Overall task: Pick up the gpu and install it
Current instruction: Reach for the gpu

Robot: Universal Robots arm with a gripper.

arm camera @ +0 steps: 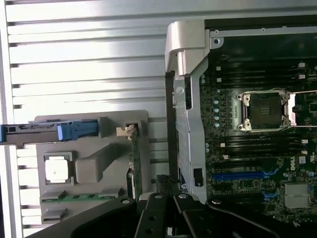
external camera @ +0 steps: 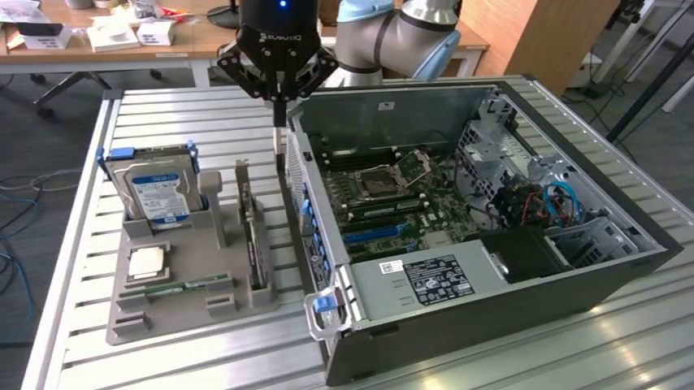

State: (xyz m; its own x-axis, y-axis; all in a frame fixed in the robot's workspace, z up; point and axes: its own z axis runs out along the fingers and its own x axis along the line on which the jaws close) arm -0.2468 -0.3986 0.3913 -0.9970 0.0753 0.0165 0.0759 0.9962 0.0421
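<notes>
The gpu (external camera: pixel 252 236) stands on its long edge in a slot of the grey holder (external camera: pixel 190 313), its silver bracket end toward the far side. In the wrist view the gpu (arm camera: pixel 134 163) shows edge-on as a thin green-brown strip. My black gripper (external camera: pixel 281 120) hangs shut, with nothing in it, above the far end of the gap between the holder and the open computer case (external camera: pixel 434 325). That puts it a little to the exterior view's right of the card. In the wrist view the gripper (arm camera: pixel 166 206) sits over the case's rear wall. The motherboard (external camera: pixel 391 203) lies exposed, with a blue slot (arm camera: pixel 237 176).
In the holder are a hard drive (external camera: pixel 158 191) in a blue caddy, a processor (external camera: pixel 146 262) and a green memory stick (external camera: pixel 184 286). All rest on a slatted metal table (external camera: pixel 162 114). A cluttered wooden desk (external camera: pixel 109 45) stands behind.
</notes>
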